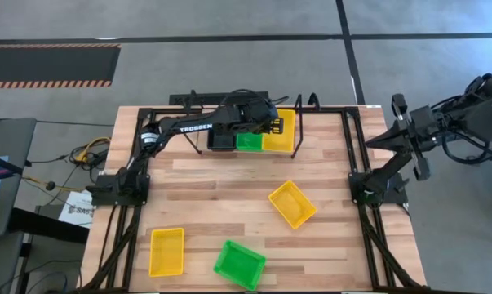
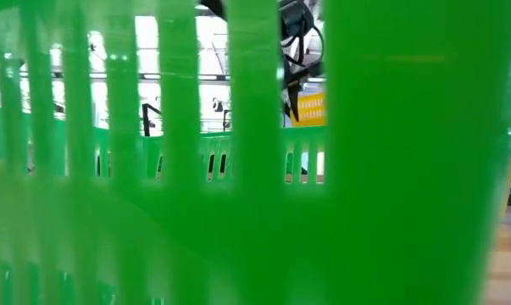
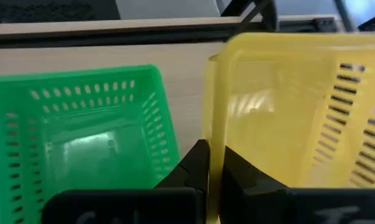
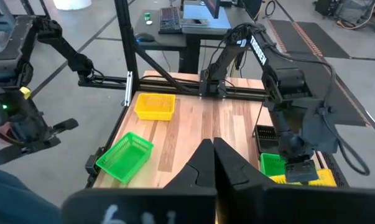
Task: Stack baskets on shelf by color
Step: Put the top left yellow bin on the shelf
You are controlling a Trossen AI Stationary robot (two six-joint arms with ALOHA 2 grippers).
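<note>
On the shelf at the table's far edge stand a black basket, a green basket and, beside it, a yellow basket. My left gripper reaches over the shelf and is shut on the yellow basket, which stands higher toward the wrist camera than the green one. My right gripper hangs shut and empty beyond the table's right edge. My left gripper pinches the yellow basket's side wall, the one next to the green basket, at its rim. One finger is outside the basket and the other inside. The fingers slant down from above. Whether the basket's bottom rests on anything is hidden.
Loose on the tabletop lie a yellow basket right of the middle, another yellow one near the front left, and a green one at the near edge, which fills the low view. Bare wood lies between them and the shelf.
</note>
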